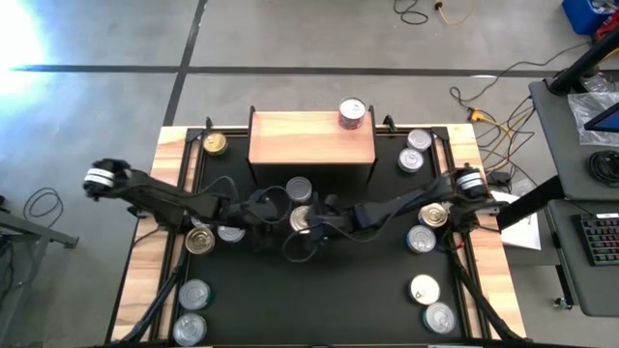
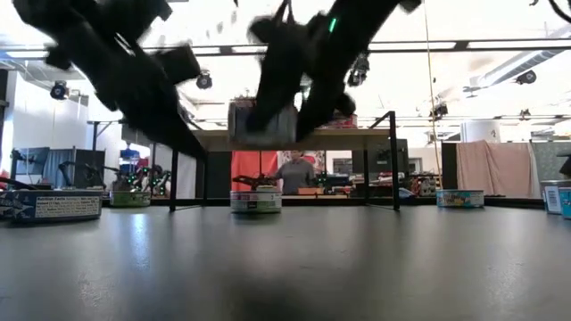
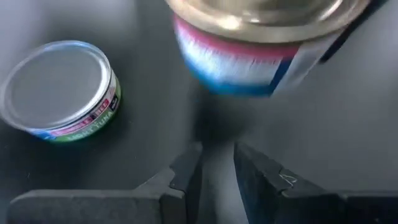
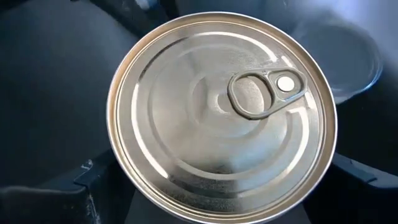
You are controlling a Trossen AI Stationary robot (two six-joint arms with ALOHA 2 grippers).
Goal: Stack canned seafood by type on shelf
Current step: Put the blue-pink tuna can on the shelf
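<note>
Nearest the table's front edge, two silver-lidded tins (image 1: 191,311) sit at the front left of the black mat (image 1: 319,300), and two more (image 1: 430,302) at the front right. All lie flat, lids facing up.

Mid-mat, the right gripper (image 1: 311,220) has its fingers spread wide on either side of a gold-lidded tin (image 4: 222,115), lid up with its pull ring (image 4: 255,96) showing; whether the pads are pressing its sides I cannot tell. In the low view this tin (image 2: 262,123) hangs clear above the mat, roughly level. The left gripper (image 1: 253,215) sits just beside it to the left, its fingers (image 3: 186,171) drawn nearly together and holding nothing, pointing at that tin's pink and blue side label. A silver-lidded tin (image 3: 61,90) rests on the mat near the left gripper. Another tin (image 1: 299,188) stands just behind the two grippers.

Farther back, the shelf (image 1: 311,137) runs with its long axis across the table. One tin (image 1: 352,113) stands on its right rear corner. More tins flank it: a gold one (image 1: 214,144) left, two silver ones (image 1: 415,150) right.
</note>
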